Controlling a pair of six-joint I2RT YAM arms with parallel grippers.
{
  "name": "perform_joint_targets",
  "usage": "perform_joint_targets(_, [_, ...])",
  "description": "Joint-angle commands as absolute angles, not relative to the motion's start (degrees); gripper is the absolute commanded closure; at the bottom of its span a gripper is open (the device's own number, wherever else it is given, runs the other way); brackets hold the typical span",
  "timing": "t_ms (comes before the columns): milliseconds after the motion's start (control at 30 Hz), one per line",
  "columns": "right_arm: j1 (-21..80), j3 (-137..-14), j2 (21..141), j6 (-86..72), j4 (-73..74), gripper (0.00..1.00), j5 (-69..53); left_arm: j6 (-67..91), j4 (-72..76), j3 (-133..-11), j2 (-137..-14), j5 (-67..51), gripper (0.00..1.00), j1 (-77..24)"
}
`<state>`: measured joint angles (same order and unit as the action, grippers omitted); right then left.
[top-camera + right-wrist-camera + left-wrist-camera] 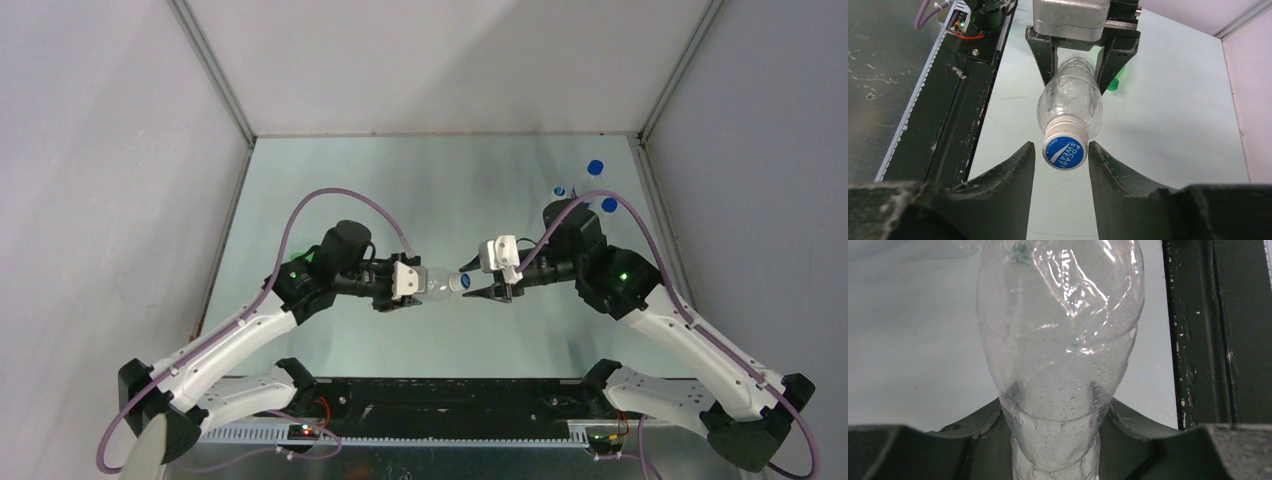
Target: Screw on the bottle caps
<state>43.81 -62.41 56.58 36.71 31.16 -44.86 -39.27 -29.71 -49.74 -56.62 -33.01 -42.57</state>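
A clear unlabelled bottle [437,284] [1063,340] [1070,97] hangs level above the table, and my left gripper [410,282] [1055,412] is shut on its body. A white cap with a blue printed top [463,283] [1065,150] sits on the bottle's neck, facing my right gripper [492,290] [1063,146]. The right fingers stand on either side of that cap. The right one is almost against it and a narrow gap shows on the left. Behind the left gripper, part of a green bottle [1116,81] lies on the table. The dark green cap shows faintly through the clear bottle.
Clear bottles with bright blue caps [597,168] stand at the back right near the right wall. The black base rail [958,100] runs along the near table edge. Grey walls close the table in on the left, back and right.
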Motion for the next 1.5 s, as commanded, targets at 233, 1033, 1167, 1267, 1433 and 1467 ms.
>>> perform_joint_targets(233, [44.7, -64.1, 58.0, 33.9, 28.8, 0.78, -44.8, -36.6, -26.5, -52.7, -56.2, -32.7, 1.0, -42.2])
perform_joint_targets(1033, [38.1, -67.4, 69.4, -19.6, 26.5, 1.0, -37.5, -46.5, -3.1, -37.9, -47.0, 9.5, 1.0, -56.8])
perform_joint_targets(1167, [36.2, -67.4, 71.3, -29.9, 26.9, 1.0, -36.3, -50.7, 6.0, -34.0, -46.9, 19.2, 1.0, -61.5])
perform_joint_targets(1267, [35.8, -67.4, 72.3, -35.4, 27.9, 1.0, -34.2, -55.0, 12.4, -30.9, -48.6, 25.6, 1.0, -65.6])
perform_joint_targets(1433, [35.8, -64.7, 72.5, -47.3, 24.8, 1.0, -32.9, -61.9, 27.2, -27.4, -53.8, 38.1, 1.0, -70.2])
perform_joint_targets(1467, [35.7, -64.3, 72.3, -48.7, 24.3, 1.0, -32.6, -63.7, 31.0, -26.7, -55.6, 40.5, 1.0, -71.1])
